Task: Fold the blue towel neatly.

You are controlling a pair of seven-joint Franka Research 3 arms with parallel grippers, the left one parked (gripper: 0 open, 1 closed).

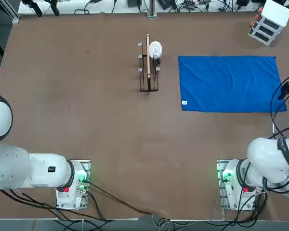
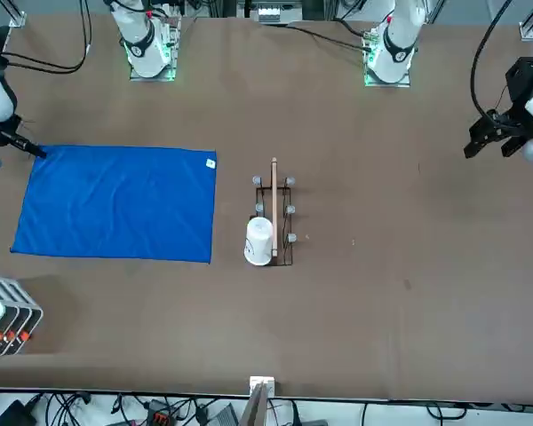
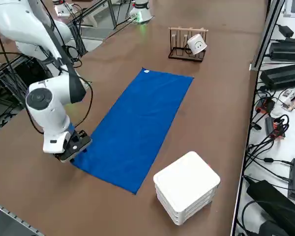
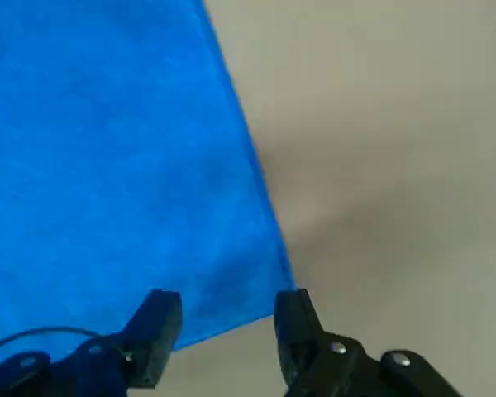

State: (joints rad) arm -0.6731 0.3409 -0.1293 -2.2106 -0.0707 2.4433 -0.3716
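The blue towel [image 1: 229, 84] [image 2: 115, 204] [image 3: 137, 123] lies flat and spread out on the brown table, its small white tag [image 1: 184, 102] at the corner nearest the table's middle. My right gripper [image 1: 285, 91] [image 2: 22, 146] [image 3: 73, 147] is low at the towel's near corner on the table's right side. In the right wrist view the gripper [image 4: 226, 314] stands open, its two black fingers [image 4: 159, 318] apart and straddling that corner of the towel [image 4: 107, 149]. The cloth still lies flat on the table.
A small black wire rack [image 1: 148, 72] [image 3: 187, 44] holding a white cup [image 1: 155, 49] [image 2: 259, 241] stands left of the towel. A white stacked box [image 1: 269, 21] [image 3: 187, 187] sits past the towel's far right corner. Cables run along the table's right edge.
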